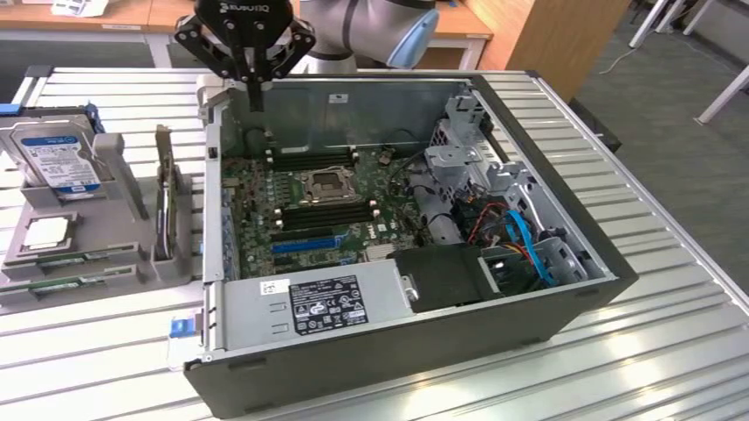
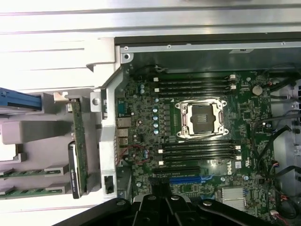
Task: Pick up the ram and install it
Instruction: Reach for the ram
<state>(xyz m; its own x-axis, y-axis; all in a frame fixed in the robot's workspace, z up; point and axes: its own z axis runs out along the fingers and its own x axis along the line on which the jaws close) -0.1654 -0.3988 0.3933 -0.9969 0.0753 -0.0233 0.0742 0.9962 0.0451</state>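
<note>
Hanging closed over the case point(image 1: 468, 351), pincer point(image 1: 254, 98) sits far from the ram point(image 1: 76, 259).

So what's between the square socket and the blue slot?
Long black memory slots lie between the socket and the blue slot; the wrist view shows it.

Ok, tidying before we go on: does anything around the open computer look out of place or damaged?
Nothing stands out as damaged, spilled or askew. The processor socket and memory slots are empty, and the ram lies in the grey holder beside the case.
</note>
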